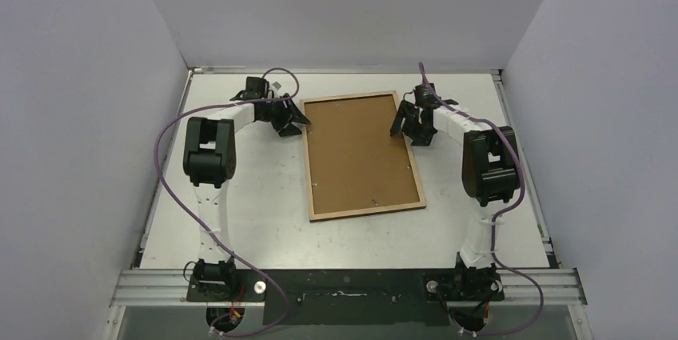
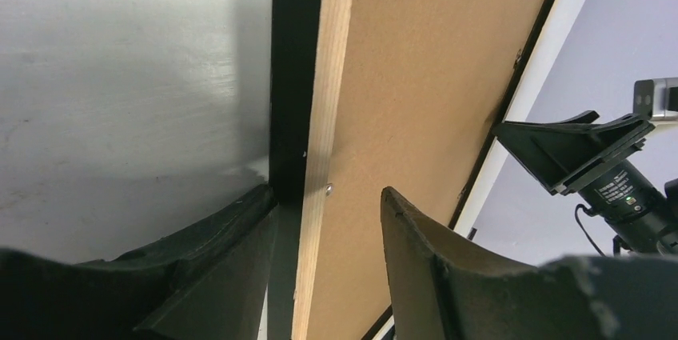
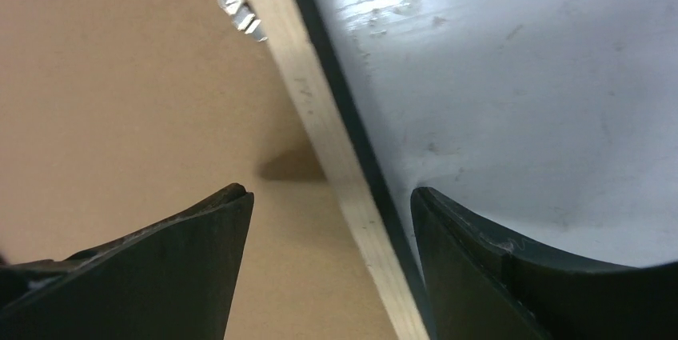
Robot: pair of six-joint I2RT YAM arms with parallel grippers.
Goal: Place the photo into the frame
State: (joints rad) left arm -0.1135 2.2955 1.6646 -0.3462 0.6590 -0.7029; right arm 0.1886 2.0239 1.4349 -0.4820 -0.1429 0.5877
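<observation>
**Backing board in, photo out of sight**

Shows the frame lying face down on the table, light wood rim upward, with the brown backing board seated inside it. Finds no photo in any view; cannot tell whether one lies under the board. Has the left gripper and the right gripper straddling opposite side rims near the far end, jaws parted, pinching nothing. Looks near finished if the print is inside; leaves perhaps only the metal tab to check.

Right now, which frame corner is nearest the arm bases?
On the frame, the near-left corner: the frame lies skewed, so that corner reaches closer than the near-right one.
</observation>
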